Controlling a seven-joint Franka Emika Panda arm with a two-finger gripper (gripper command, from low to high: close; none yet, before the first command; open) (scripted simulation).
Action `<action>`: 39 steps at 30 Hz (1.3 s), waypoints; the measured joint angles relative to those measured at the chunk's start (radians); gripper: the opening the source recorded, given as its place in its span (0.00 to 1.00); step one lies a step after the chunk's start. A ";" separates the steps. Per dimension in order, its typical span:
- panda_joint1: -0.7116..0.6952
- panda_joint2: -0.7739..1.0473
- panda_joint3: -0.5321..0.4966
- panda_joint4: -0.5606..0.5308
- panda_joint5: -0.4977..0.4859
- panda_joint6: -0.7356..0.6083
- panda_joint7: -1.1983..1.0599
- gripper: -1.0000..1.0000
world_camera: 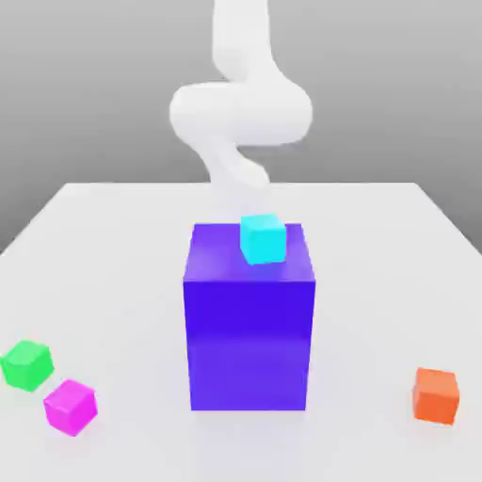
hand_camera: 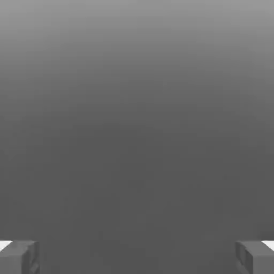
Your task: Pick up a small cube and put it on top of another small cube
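Note:
A small cyan cube [world_camera: 262,238] rests on top of a tall purple-blue block [world_camera: 249,320] in the middle of the table. Near the front at the exterior view's left lie a green cube [world_camera: 26,364] and a magenta cube [world_camera: 71,406], close together. An orange cube [world_camera: 435,394] sits at the front on the exterior view's right. My white arm [world_camera: 240,113] descends behind the tall block, and its lower end is hidden by the block and the cyan cube. In the hand view my gripper [hand_camera: 137,258] is open, its fingertips [hand_camera: 19,257] far apart with plain grey background between them.
The white table [world_camera: 113,273] stretches around the tall block, which stands between the arm and the front cubes. Its back edge runs just behind the arm.

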 joint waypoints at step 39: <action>-0.411 1.090 -0.068 -0.179 0.136 0.541 -0.165 0.00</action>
